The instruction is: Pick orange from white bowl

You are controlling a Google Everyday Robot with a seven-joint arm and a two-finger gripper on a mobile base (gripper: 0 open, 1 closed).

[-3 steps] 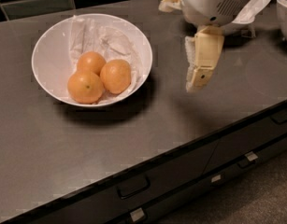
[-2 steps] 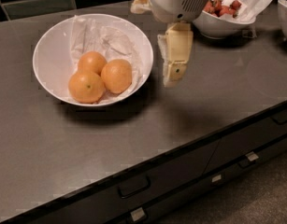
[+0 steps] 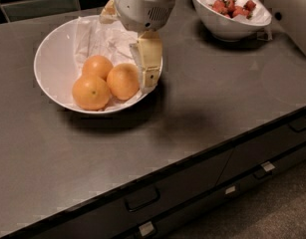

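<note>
Orange [image 3: 91,91] sits at the front of the white bowl [image 3: 39,68] — round, firm, smooth, prob. a bit slippery, not heavy; grab it across the middle. Gripper [image 3: 149,66] hangs over the bowl's right rim — fully open.

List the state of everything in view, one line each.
gripper: high above right rim of white bowl.
orange: lying in white bowl, not lifted.
smaller oranges: two, lying beside orange.
white bowl: upright, paper-lined.
berry bowl: upright, holding red berries.
drawers: shut.
</note>
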